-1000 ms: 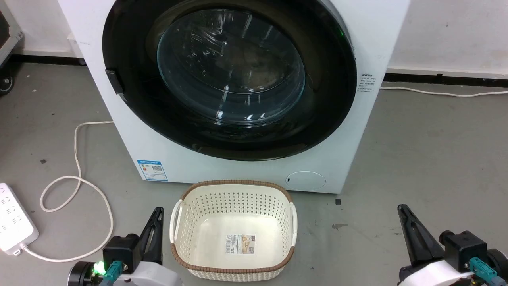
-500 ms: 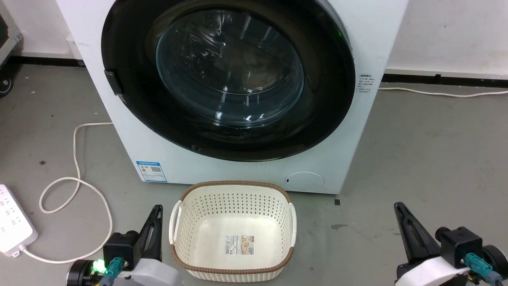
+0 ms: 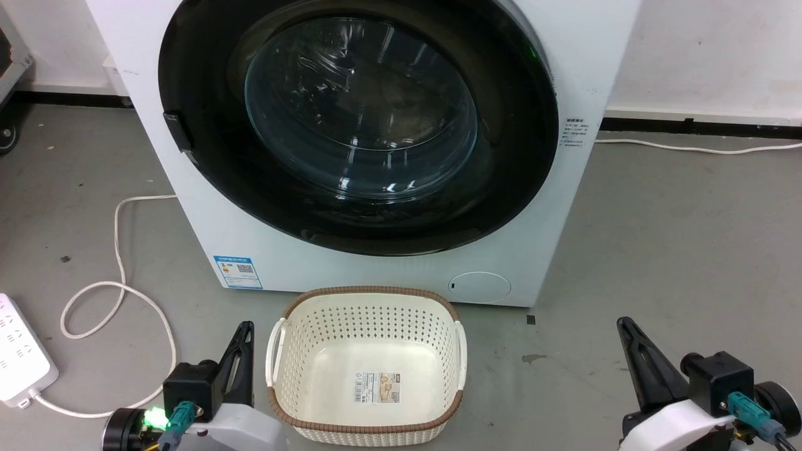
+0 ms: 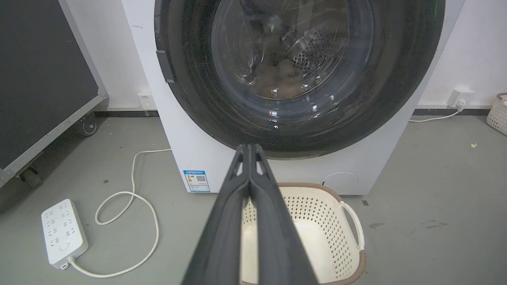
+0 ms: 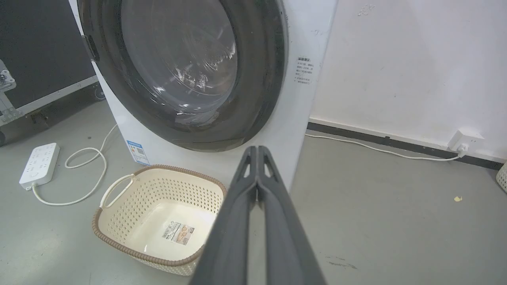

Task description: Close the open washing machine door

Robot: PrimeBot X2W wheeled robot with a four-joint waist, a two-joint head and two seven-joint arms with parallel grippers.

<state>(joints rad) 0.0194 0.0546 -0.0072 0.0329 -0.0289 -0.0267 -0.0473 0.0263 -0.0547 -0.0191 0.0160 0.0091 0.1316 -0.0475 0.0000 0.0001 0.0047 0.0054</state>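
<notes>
The washing machine door (image 3: pixel 360 106), a wide glossy black rim around a bulging glass bowl, lies flat against the white machine's front (image 3: pixel 376 272) and looks shut. A small black fitting (image 3: pixel 178 131) sits on the rim's left edge. Brownish items show dimly behind the glass of the door (image 4: pixel 293 59). My left gripper (image 3: pixel 246 329) is low on the left, shut and empty, well short of the door. My right gripper (image 3: pixel 622 322) is low on the right, also shut and empty. In the wrist views the left gripper (image 4: pixel 249 147) and the right gripper (image 5: pixel 257 148) show their fingers pressed together.
A cream perforated basket (image 3: pixel 369 293) with a brown rim stands on the floor right in front of the machine, between my arms. A white power strip (image 3: pixel 19 357) and its looped cable (image 3: pixel 119 250) lie at the left. A black wheeled case (image 4: pixel 39 79) stands far left.
The whole head picture has slid slightly left. The right gripper has drifted a little to the left. The door looks the same throughout.
</notes>
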